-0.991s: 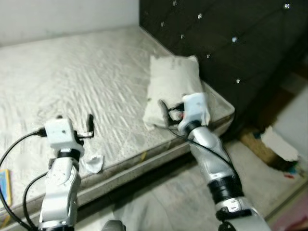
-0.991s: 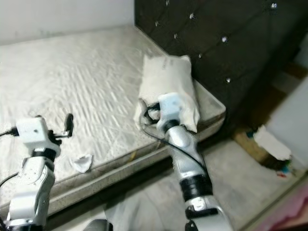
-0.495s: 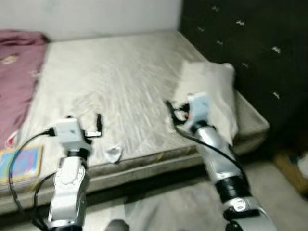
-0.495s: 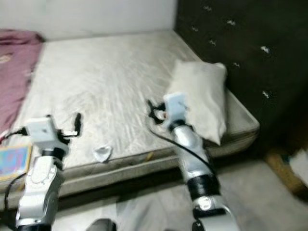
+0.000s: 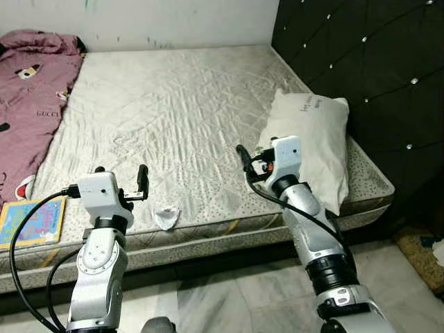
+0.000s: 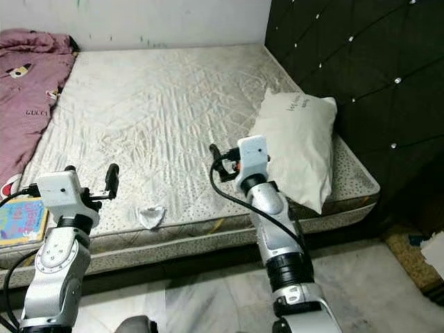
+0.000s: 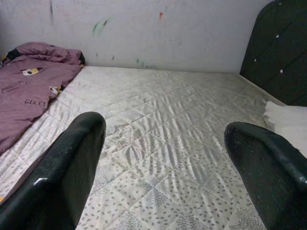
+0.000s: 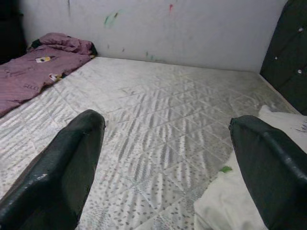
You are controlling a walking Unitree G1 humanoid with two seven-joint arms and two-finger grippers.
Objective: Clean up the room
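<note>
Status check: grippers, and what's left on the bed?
Left gripper and right gripper open, empty, over the mattress edge. Crumpled white scrap at near edge, pillow by headboard, maroon blanket on the left. Nothing blocking.

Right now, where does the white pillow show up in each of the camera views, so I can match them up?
Left eye view: the white pillow lies right of centre, against the dark headboard.
Right eye view: right of centre, same spot on the mattress.
Left wrist view: a white corner at the right edge, below the headboard.
Right wrist view: white fabric beside one finger.
Shared landmark: the purple blanket.
</note>
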